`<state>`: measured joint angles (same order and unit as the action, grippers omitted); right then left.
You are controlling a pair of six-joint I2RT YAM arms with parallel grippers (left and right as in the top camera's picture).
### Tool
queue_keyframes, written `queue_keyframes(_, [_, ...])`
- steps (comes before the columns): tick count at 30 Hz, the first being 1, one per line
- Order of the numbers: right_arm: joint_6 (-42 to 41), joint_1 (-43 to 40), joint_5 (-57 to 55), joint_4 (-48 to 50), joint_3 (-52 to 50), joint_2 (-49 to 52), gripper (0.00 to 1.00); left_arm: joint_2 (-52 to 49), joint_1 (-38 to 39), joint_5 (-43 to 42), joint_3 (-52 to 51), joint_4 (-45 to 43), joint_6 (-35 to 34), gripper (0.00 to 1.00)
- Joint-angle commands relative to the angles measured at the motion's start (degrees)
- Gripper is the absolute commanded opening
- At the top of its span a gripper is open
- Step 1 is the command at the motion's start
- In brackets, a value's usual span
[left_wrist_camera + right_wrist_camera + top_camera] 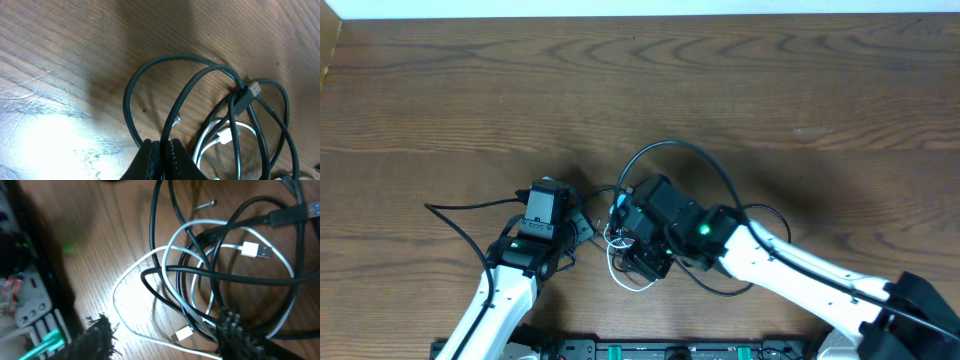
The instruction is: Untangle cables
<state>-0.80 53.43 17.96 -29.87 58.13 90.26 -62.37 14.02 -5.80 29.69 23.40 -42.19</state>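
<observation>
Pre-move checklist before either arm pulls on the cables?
1. Left gripper shut on a black cable: ok.
2. Which black cable it holds: cannot tell.
3. Right gripper open, fingers either side of the tangle: ok.
4. White cable free of the tangle: not ok, threaded through it.
5. Silver plug in view: ok.

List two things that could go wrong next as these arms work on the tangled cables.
1. The left gripper is shut on a black cable that loops through the tangle; pulling may tighten the crossings.
2. The right gripper stands open over crossed white cable and black strands; closing could pinch both together.
</observation>
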Motion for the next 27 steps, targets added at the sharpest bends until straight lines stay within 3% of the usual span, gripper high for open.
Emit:
queue_keyframes(1, [-1.27,2.25,-3.67,0.44,0.52,3.37,0.44,-0.11,-0.24,0.96,0.42,0.17,-0.11,0.08])
queue_keyframes(4, [-2.84,2.97,-3.63,0.15,0.52,4.37,0.01,-0.11,-0.24,0.96,0.42,0.20,-0.11,0.08])
queue_keyframes(12, [-4.55,2.47,-3.52,0.02,0.55,1.07,0.01,-0.11,-0.24,0.96,0.42,0.39,-0.11,0.08])
queue_keyframes(13, [-4.55,2.36,-3.50,0.09,0.55,0.17,0.09,-0.11,-0.24,0.98,0.42,0.39,-0.11,0.08])
queue_keyframes(14, [-4.55,2.34,-3.48,0.13,0.55,-0.52,0.31,-0.11,-0.24,0.98,0.42,0.39,-0.11,0.08])
queue_keyframes(15, [-4.55,2.36,-3.45,0.20,0.55,-1.22,0.47,-0.11,-0.24,0.98,0.42,0.37,-0.11,0.08])
queue_keyframes(17, [-4.52,2.62,-3.43,0.13,0.55,-2.16,0.66,-0.11,-0.24,0.98,0.42,0.37,-0.11,0.08])
queue_keyframes(21, [-4.20,3.56,-3.65,0.11,0.46,-1.81,0.69,-0.11,-0.24,0.98,0.42,0.37,-0.11,0.08])
queue_keyframes(27, [-4.33,4.76,-6.91,0.35,0.15,2.03,0.64,-0.11,-0.24,1.40,0.42,0.39,-0.13,0.08])
